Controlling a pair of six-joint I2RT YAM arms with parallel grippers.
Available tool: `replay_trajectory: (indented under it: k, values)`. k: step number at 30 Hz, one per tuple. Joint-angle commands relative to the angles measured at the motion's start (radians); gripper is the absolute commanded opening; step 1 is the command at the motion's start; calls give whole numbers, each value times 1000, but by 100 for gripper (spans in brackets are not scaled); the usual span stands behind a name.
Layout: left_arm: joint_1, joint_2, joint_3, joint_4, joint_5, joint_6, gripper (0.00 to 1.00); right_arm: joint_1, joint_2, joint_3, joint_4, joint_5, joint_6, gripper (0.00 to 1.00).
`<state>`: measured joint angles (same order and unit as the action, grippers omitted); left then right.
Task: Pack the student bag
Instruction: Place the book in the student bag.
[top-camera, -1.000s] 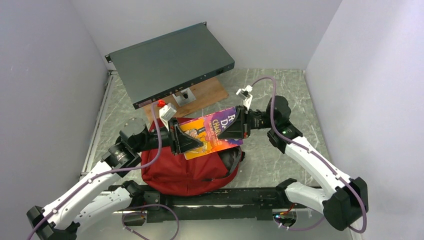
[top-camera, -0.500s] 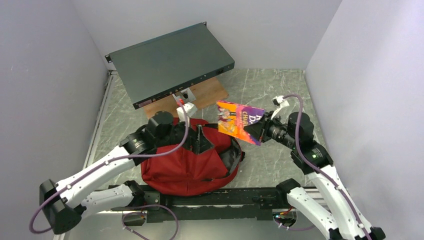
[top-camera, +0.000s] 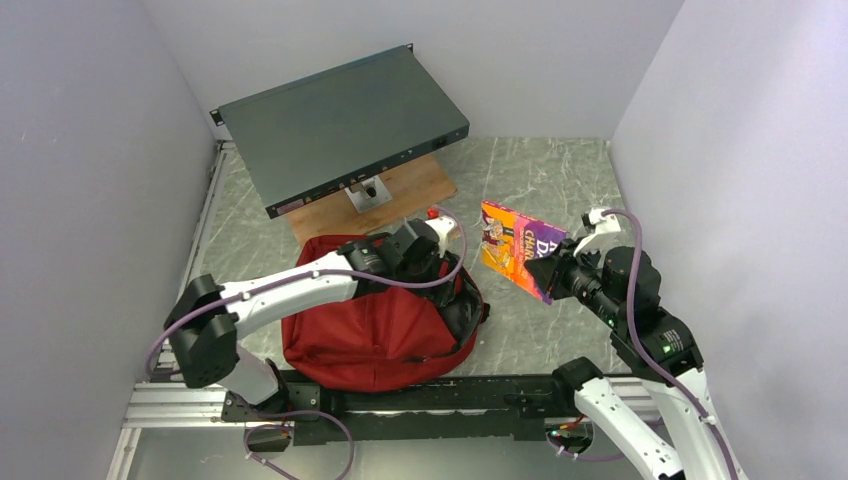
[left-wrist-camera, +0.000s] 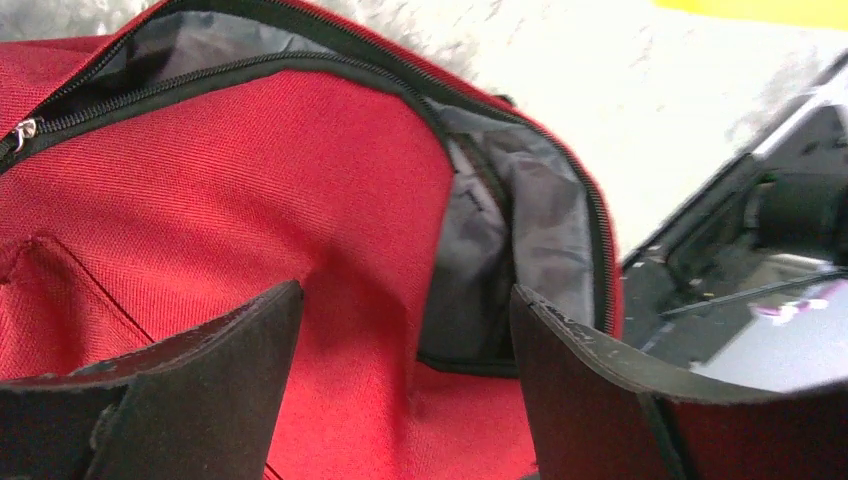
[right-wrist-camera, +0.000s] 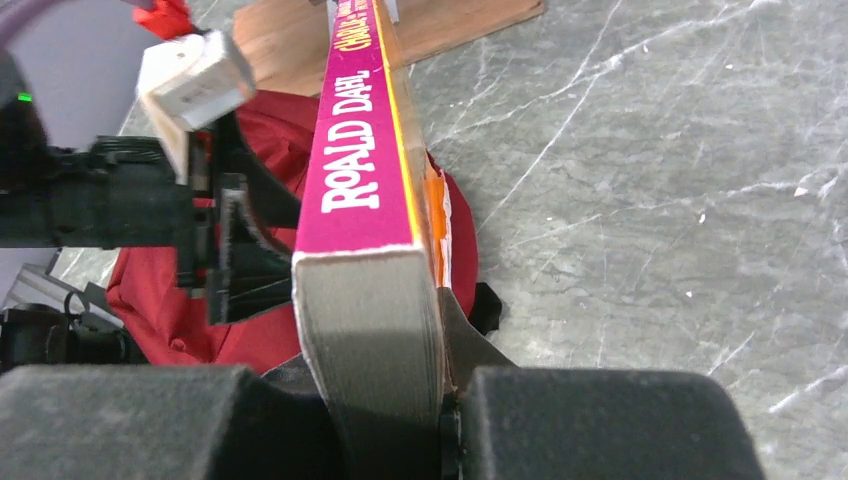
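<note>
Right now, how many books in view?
1. The Roald Dahl book is clamped in the right gripper, to the right of the student bag. Any books inside the bag would be hidden.

Right pincer (top-camera: 548, 272) grips book (top-camera: 512, 248) (purple cover) beside red student bag (top-camera: 370, 335); left pincer (top-camera: 432, 258) over bag mouth

A flat dark-grey rack unit (top-camera: 340, 125) sits over a wooden board (top-camera: 420, 186) on the grey marbled table (top-camera: 560, 170).

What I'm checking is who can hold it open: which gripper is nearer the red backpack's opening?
Left. The left gripper is open over the backpack, at its unzipped mouth; the right gripper, shut on the book, is off to its right.
</note>
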<state>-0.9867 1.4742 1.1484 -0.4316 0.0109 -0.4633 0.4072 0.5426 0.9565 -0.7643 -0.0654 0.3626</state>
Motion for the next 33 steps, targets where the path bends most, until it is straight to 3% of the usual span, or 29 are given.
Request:
replay_trajectory:
  k: [1, 4, 6, 12, 15, 20, 24, 28, 33]
  values:
    - [-23, 67, 69, -77, -113, 41, 76, -1, -15, 13, 16, -57, 24, 0]
    - [-31, 98, 79, -108, -165, 42, 59, -1, 5, 1, -4, -103, 44, 0]
    - [-33, 94, 75, -124, -212, 40, 42, -1, 25, -3, -32, -110, 54, 0]
    - [-35, -32, 14, -69, -313, 41, 2, -1, 71, -33, -43, -233, 133, 0]
    - [-35, -138, -51, 29, -307, 34, 0, -1, 87, -75, -9, -327, 198, 0]
    - [-35, -301, -195, 243, -263, 26, 0, -1, 104, -150, -16, -308, 249, 0]
    - [-35, -376, -256, 308, -247, 29, 0, -1, 108, -208, 41, -372, 296, 0]
    - [-35, -404, -261, 311, -232, 38, 0, -1, 115, -308, 242, -527, 404, 0]
    - [-37, -438, -280, 336, -205, 34, 0, 3, 166, -500, 782, -739, 762, 0]
